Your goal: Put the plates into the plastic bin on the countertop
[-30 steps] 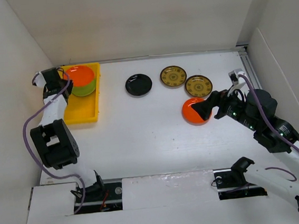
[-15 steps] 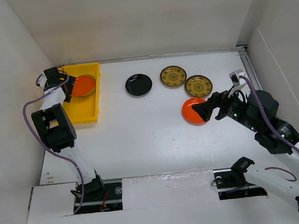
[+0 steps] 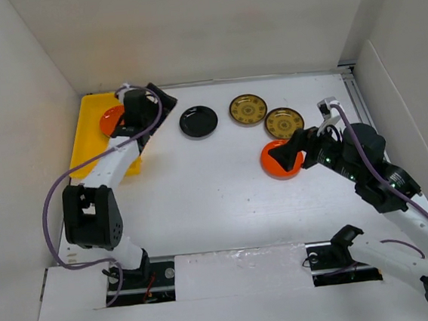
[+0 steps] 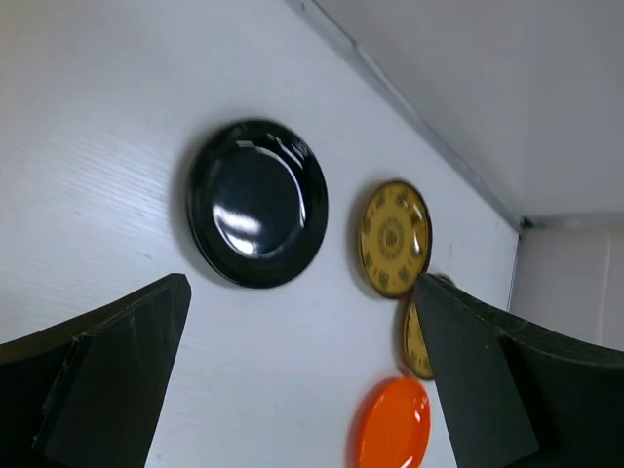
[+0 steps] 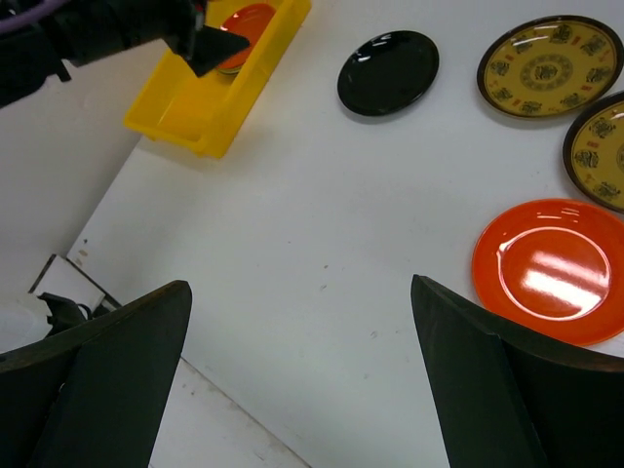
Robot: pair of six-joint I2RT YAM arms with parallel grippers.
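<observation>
Splayed wide on nothing at the left gripper [image 4: 300,292], by the rim of the shallow yellow plastic bin [image 5: 210,109] (with one glossy orange round plate [image 5: 244,23] inside). Equally agape and empty at the right gripper [image 5: 300,288], hovering near a second orange plate [image 5: 551,268] on the white countertop [image 3: 203,199], alongside a round black plate [image 4: 257,203] and two olive-gold patterned plates [image 5: 548,65].

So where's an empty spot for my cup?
The biggest bare patch lies between the yellow plastic bin and the round orange plate, nearer than the shiny round black plate. It's crowded far right: two round gold patterned plates sit close beside the orange one.
</observation>
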